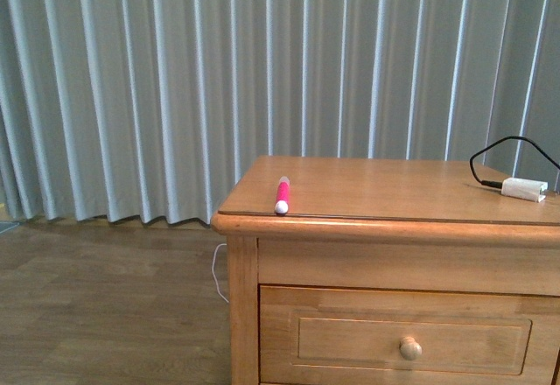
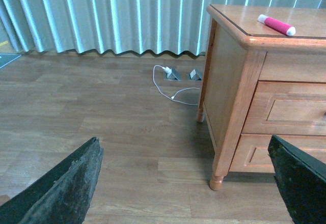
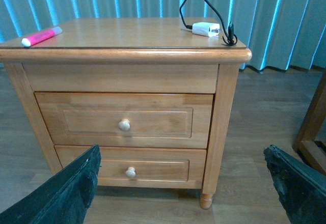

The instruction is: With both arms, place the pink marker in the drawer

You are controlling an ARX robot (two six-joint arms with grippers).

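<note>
Left gripper (image 2: 183,140) fingers nearest lens, jaws spread wide, above wood floor (image 2: 102,112). Right gripper (image 3: 182,150) jaws likewise parted, facing 2 drawer fronts. Pink marker (image 1: 283,195) lies on cabinet top (image 1: 394,184), front-left corner, white end at edge. Top drawer (image 1: 350,339) below it, shut. White adapter (image 1: 523,189) with black cable (image 1: 473,163) at top's right side.

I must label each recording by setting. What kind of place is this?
Probably a room in a home, perhaps a bedroom: a wooden bedside cabinet, floor-length curtains and a wood-plank floor.
</note>
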